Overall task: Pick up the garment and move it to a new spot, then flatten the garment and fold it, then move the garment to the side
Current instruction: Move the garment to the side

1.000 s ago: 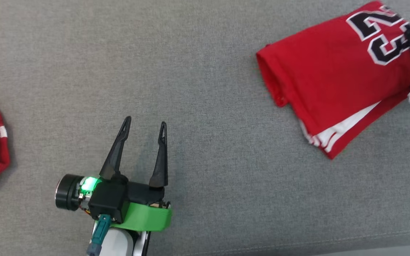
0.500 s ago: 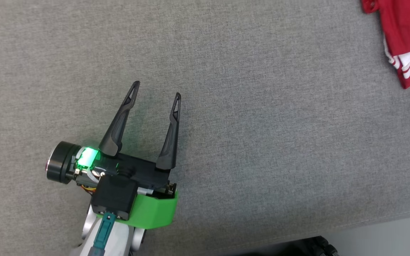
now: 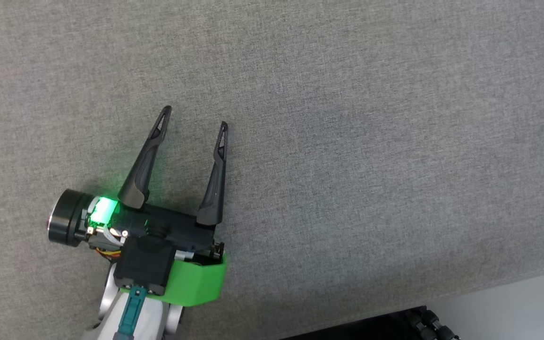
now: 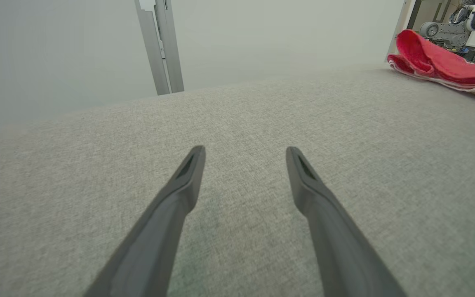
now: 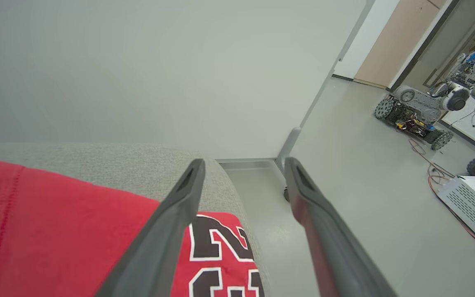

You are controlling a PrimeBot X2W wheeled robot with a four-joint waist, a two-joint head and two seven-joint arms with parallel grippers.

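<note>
The red jersey (image 5: 76, 231) lies folded on the grey fabric-covered desk (image 5: 109, 159), by the desk's edge, its black-and-white numerals facing up. In the left wrist view it sits far off at the upper right, well apart from that arm. A thin sliver of it shows at the head view's upper right border.

The right gripper (image 5: 244, 164) hangs just above the numbered end of the jersey and points out past the desk's edge toward the floor. Its fingers (image 5: 171, 222) are spread wide with nothing between them. One finger crosses over the numerals in its wrist view, and whether it touches the cloth cannot be told.

The left gripper (image 3: 195, 117) reaches up from the bottom of the head view on a pale forearm with a green collar (image 3: 196, 283). It is held low over bare desk and angled a little to the right. Its fingers are also spread apart and empty, and a green light glows on the gripper body.

A second ago the dark right fingers were closed at the jersey's numbered edge; now they have let go. The head camera has swung since then. The jersey filled the upper right of that view before and now barely shows at the border. The left gripper keeps the same open pose.

A wheeled robot base (image 5: 415, 111) and a white vented box (image 5: 470, 206) stand on the floor beyond the desk.
</note>
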